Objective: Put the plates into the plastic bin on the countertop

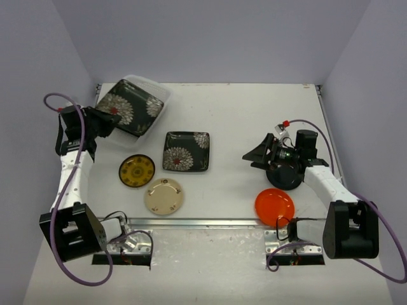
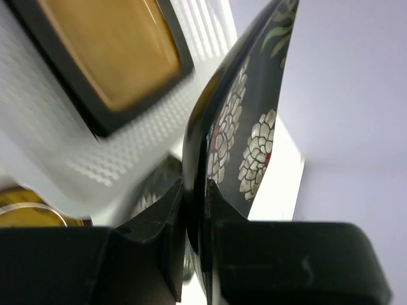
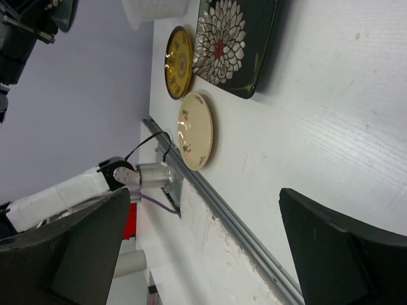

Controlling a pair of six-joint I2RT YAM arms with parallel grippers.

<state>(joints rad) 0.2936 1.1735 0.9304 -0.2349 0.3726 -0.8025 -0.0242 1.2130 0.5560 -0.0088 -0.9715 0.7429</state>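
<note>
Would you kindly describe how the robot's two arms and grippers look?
Both arms, left arm and right arm, have white links between boxy black joints, with purple cables looping alongside. The left gripper and right gripper are black, with broad wedge-shaped fingers. A small red tag sits by the right wrist.

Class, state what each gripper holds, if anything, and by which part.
The left gripper pinches the black flowered plate by its rim; the right gripper is open, holding nothing.

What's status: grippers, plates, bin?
Left gripper shut on flowered plate, tilted over bin. Right gripper open, empty. Amber plate in bin; second flowered, yellow, cream, orange plates on countertop.
</note>
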